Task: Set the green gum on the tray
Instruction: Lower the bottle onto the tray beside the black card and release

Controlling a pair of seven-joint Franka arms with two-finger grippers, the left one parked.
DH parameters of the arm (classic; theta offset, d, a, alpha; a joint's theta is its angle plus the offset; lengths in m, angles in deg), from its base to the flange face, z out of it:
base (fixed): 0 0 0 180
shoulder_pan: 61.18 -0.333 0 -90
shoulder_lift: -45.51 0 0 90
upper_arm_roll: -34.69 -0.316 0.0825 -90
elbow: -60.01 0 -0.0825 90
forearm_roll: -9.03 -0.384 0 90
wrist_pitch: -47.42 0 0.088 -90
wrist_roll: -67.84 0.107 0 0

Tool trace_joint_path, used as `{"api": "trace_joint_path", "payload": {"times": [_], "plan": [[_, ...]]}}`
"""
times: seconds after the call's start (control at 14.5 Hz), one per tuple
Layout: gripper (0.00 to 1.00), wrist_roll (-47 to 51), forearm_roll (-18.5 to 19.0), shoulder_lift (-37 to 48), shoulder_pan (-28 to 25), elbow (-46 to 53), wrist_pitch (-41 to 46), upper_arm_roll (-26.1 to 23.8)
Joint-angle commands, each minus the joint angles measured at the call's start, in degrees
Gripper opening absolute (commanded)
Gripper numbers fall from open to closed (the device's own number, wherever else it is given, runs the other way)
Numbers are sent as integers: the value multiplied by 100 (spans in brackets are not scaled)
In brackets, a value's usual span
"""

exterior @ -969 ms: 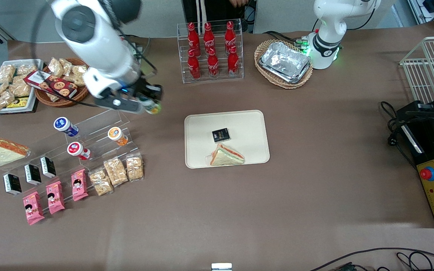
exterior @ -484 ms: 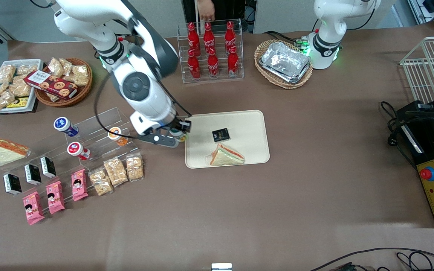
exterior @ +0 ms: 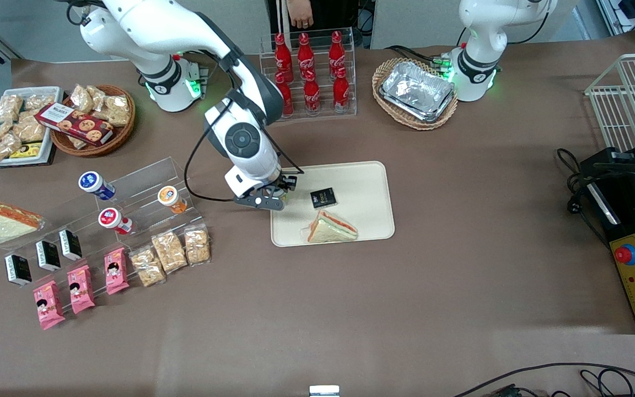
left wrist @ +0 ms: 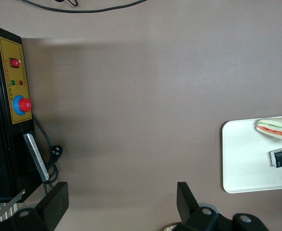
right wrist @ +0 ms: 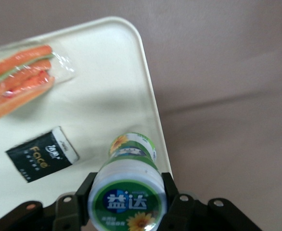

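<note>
The green gum (right wrist: 128,192), a small bottle with a white-and-green lid, is clamped at the lid between the two black fingers of my gripper (right wrist: 126,197). Its green-yellow label end hangs over the tray (right wrist: 107,77) just inside the rim. In the front view the gripper (exterior: 278,194) hovers over the edge of the cream tray (exterior: 361,182) nearest the working arm's end, and only a sliver of the green gum (exterior: 281,193) shows under the wrist.
On the tray lie a black packet (exterior: 323,198) and a wrapped sandwich (exterior: 331,227). An acrylic stand holds orange-lidded (exterior: 171,199), blue-lidded (exterior: 95,184) and red-lidded (exterior: 113,220) bottles. A cola rack (exterior: 307,74) and a foil-tray basket (exterior: 415,92) stand farther from the camera.
The arm carried the green gum from above the acrylic stand toward the tray. It now hangs over the tray's edge, lower than before.
</note>
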State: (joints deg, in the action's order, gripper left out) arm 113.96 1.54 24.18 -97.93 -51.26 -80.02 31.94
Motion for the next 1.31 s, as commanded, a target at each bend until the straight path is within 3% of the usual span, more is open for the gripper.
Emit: {"api": "trace_joint_path", "payload": {"times": [0.0, 0.21, 0.76, 1.04, 1.11, 1.25], "plan": [[39, 29, -113, -170, -244, -297, -630, 47], [41, 29, -113, -240, -367, -571, -1124, 47], [42, 29, -113, -258, -710, -677, -1266, 64], [55, 29, -78, -275, -710, -677, -1275, 73], [74, 29, -86, -275, -710, -677, -1275, 73], [90, 29, -86, -266, -667, -677, -1275, 73]]}}
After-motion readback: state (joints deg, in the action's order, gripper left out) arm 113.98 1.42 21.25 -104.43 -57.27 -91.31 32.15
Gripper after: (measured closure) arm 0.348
